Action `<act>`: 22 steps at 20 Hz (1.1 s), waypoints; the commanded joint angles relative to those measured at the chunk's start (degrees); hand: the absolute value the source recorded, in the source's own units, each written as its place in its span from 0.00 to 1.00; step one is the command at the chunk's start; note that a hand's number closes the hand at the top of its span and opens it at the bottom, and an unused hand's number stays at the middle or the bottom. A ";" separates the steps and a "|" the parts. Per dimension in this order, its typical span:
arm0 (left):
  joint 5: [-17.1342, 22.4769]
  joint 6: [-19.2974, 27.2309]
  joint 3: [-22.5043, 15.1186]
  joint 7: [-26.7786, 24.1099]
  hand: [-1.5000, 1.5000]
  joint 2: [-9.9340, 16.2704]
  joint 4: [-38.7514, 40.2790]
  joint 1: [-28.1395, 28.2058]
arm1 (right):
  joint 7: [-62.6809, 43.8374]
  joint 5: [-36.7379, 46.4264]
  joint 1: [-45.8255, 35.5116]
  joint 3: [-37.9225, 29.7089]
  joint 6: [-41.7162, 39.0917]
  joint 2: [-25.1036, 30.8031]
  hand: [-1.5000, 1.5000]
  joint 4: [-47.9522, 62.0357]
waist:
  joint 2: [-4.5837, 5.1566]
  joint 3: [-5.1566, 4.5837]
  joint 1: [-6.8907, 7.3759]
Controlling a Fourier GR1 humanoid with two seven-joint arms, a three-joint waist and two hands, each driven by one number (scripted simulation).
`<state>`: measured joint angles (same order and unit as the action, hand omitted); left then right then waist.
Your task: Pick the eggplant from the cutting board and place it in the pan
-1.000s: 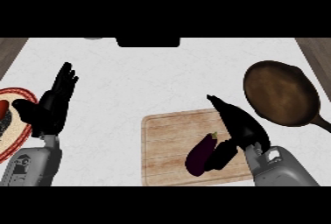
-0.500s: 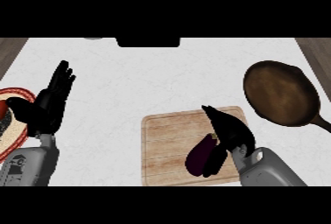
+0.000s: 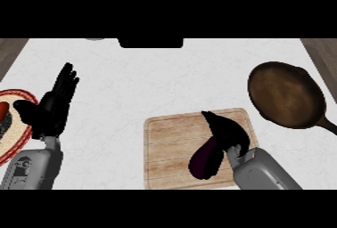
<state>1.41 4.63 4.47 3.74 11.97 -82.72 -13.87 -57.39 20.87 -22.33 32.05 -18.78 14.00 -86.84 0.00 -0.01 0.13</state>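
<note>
One white worktop (image 3: 164, 75) carries everything. Wooden cutting board (image 3: 171, 151) lies near centre-right. Brown pan (image 3: 286, 95) sits right of the board and apart from it, handle running off to the right. Red-rimmed plate (image 3: 20, 95) is cut by the left edge. Left hand (image 3: 52, 104) rests open beside the plate, fingers straight. Right hand (image 3: 227, 131) lies over the board with fingers extended, against the eggplant (image 3: 205, 156). Eggplant lies on the board's right half.
</note>
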 commanded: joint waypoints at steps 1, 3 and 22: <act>-0.38 0.36 -0.52 3.35 0.50 -0.31 -2.73 0.31 | -3.24 0.31 1.65 -0.75 -4.97 0.88 0.00 0.25 | -0.07 0.01 -0.07; -0.17 0.50 0.08 1.75 0.50 -1.01 -0.64 -1.63 | -0.17 1.29 4.61 -1.62 -5.13 2.98 0.00 -1.51 | -0.05 0.01 -0.35; 0.56 -1.99 2.78 2.52 0.50 0.17 -0.79 -1.51 | 8.80 9.51 1.93 -3.23 -7.74 -7.83 1.00 8.39 | 0.00 0.01 -0.05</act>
<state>1.23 3.22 6.40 4.45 11.64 -83.66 -13.87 -47.47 30.13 -20.50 28.86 -25.27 10.09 -79.80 -0.62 -0.53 -0.11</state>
